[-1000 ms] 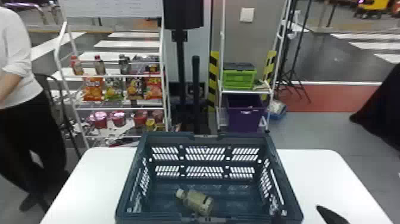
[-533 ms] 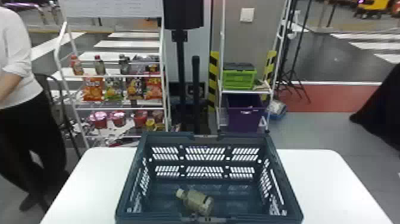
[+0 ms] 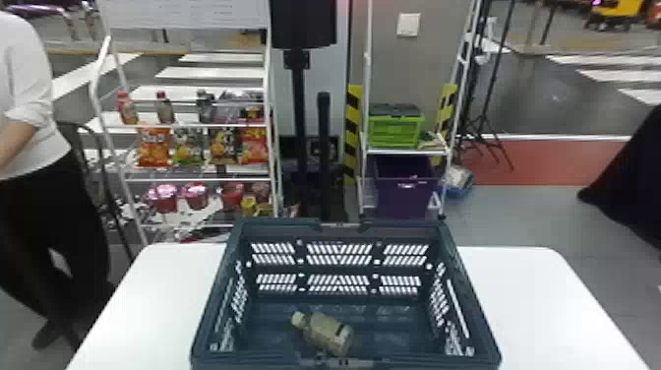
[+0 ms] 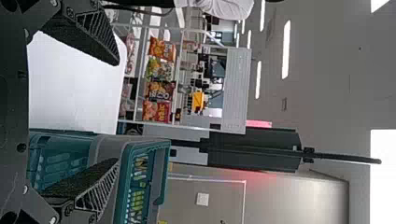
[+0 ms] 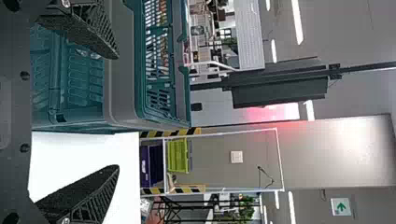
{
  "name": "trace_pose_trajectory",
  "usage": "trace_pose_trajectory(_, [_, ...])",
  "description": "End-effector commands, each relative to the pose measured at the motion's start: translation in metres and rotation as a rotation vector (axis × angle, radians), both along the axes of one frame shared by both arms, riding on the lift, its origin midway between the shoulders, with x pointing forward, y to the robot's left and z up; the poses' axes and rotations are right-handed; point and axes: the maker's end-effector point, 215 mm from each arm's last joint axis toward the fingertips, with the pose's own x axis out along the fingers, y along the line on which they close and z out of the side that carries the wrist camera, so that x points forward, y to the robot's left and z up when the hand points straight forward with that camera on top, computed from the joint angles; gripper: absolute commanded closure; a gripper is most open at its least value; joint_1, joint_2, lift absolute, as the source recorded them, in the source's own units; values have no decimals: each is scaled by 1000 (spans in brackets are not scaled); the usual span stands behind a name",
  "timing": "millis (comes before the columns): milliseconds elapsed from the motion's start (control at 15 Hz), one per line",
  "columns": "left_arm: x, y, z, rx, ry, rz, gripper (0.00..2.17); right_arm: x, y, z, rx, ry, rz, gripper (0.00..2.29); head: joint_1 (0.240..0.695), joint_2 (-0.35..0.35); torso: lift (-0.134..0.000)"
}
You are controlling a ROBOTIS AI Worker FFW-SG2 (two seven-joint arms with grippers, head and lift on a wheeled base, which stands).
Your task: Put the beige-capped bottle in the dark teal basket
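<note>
In the head view, the beige-capped bottle lies on its side on the floor of the dark teal basket, near the basket's front wall, its cap toward the left. My left gripper stands open with nothing between its fingers; the basket shows beyond one of them in the left wrist view. In the right wrist view my right gripper is open and holds nothing, and the side of the basket appears behind it.
The basket stands on a white table, with bare tabletop at both sides. Behind are a snack shelf and a rack with a green crate and a purple bin. A black pole rises between them.
A dark gripper tip at the head view's lower right, seen a second ago, has withdrawn out of that view. The bottle and basket have stayed in place.
</note>
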Motion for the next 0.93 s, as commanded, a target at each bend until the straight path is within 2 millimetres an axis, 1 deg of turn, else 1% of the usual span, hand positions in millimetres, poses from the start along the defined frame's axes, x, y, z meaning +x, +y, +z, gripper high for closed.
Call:
trace_pose_trajectory(0, [-2, -1, 0, -3, 4, -2, 151, -1, 2, 0, 13, -6, -3, 43, 499, 0, 0])
trace_pose_trajectory(200, [-3, -2, -1, -5, 9, -2, 154, -4, 2, -1, 13, 1, -3, 43, 499, 0, 0])
trace_pose_trajectory(400, [-5, -4, -2, -2, 12, -2, 154, -8, 0, 2, 12, -10, -6, 43, 499, 0, 0])
trace_pose_trajectory(667, [-5, -5, -1, -1, 10, -2, 154, -8, 0, 9, 12, -27, -6, 46, 499, 0, 0])
trace_pose_trajectory(867, [-6, -4, -2, -2, 11, 0, 154, -8, 0, 9, 11, -27, -7, 46, 499, 0, 0])
